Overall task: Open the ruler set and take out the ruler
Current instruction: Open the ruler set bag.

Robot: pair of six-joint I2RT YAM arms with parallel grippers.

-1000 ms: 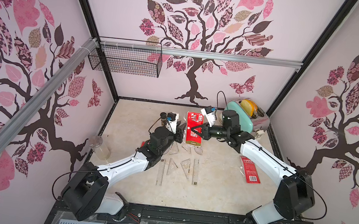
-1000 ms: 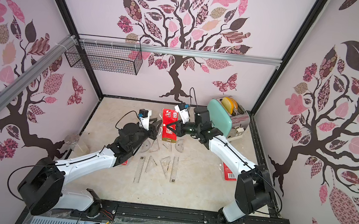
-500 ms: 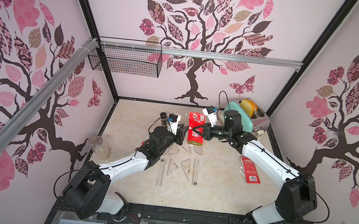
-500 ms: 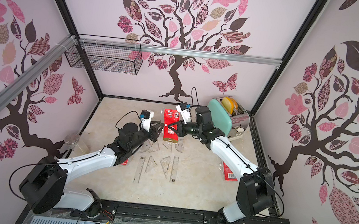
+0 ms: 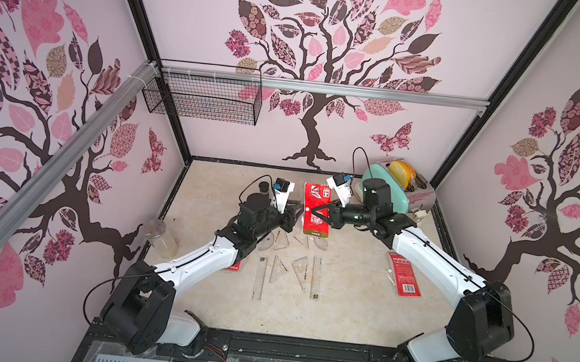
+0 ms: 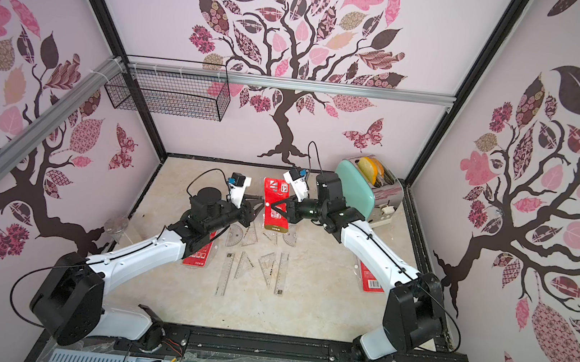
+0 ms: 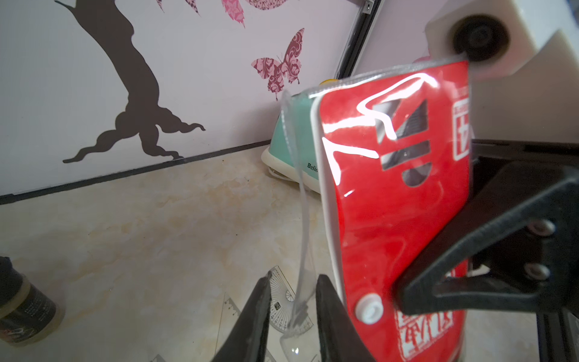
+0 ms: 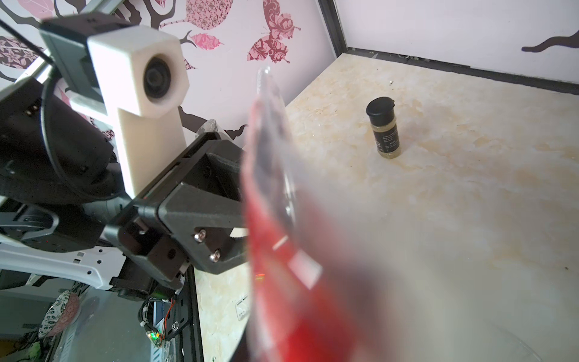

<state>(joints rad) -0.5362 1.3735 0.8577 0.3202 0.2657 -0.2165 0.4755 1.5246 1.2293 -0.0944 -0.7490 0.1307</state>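
Red and glossy, the ruler set (image 5: 316, 197) hangs above the table (image 5: 340, 308), between my two arms and well towards the back wall. In both top views its long axis runs from the rig's front towards that wall, with the logo end farther away and the gold strip nearer me. Its printed face is towards the left wrist camera (image 7: 401, 203).

My right gripper (image 5: 320, 215) is clamped on the pouch about halfway along. My left gripper (image 7: 294, 277) is at the opposite edge, its fingers (image 7: 260, 313) standing apart. The clear flap (image 7: 300, 219) hangs in the gap between them, and I see no pinch on it.

From the right wrist the pouch (image 8: 282, 282) is a red smear against the lens and hides that claw's tips. The left wrist view cuts off the pouch's lower end below the white snap (image 7: 369, 308). I cannot tell whether any rulers are inside. The left fingertips are too small to make out from above.

Loose rulers and set squares (image 5: 314, 277) lie on the table under the pouch, and a second red pack (image 5: 403, 274) lies beside the right arm.

Against a second ago, the pouch and both arms sit almost where they were.
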